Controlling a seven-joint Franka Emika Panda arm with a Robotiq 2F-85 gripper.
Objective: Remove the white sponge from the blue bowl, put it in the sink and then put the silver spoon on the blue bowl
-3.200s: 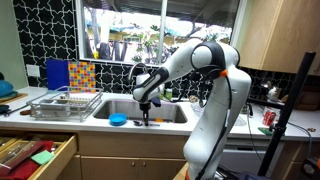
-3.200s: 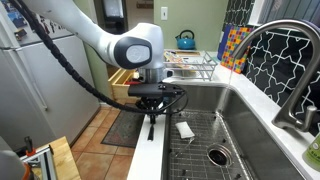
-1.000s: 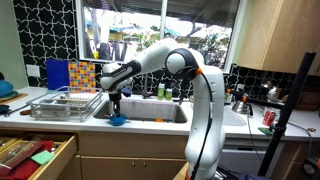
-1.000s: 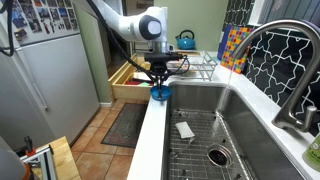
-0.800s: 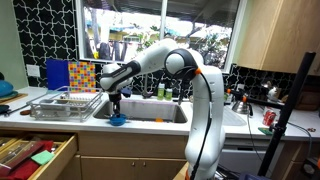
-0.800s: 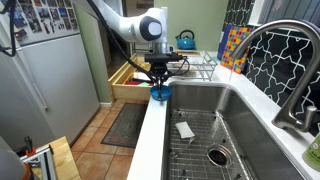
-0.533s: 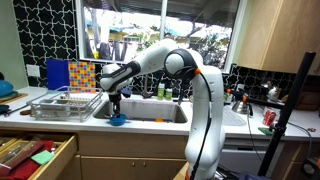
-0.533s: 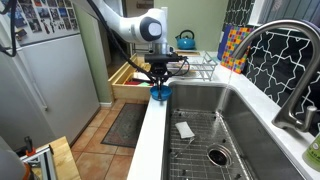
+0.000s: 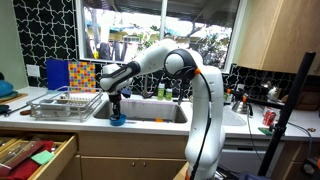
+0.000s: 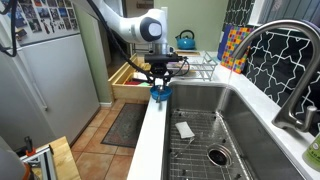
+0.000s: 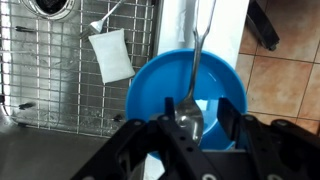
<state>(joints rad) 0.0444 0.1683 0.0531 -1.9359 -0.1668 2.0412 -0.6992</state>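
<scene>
My hand (image 11: 190, 128) is releasing the silver spoon (image 11: 193, 75) directly over the blue bowl (image 11: 186, 95), white sponge (image 11: 110, 55) already in the sink (image 11: 45, 120); released off-centre, it could tip the bowl.

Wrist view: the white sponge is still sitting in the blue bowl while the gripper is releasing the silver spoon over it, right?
Not quite. The white sponge is not in the blue bowl; the wrist view shows it lying on the wire grid at the bottom of the sink, beside the bowl. The rest holds: the gripper is releasing the silver spoon over the bowl.
</scene>
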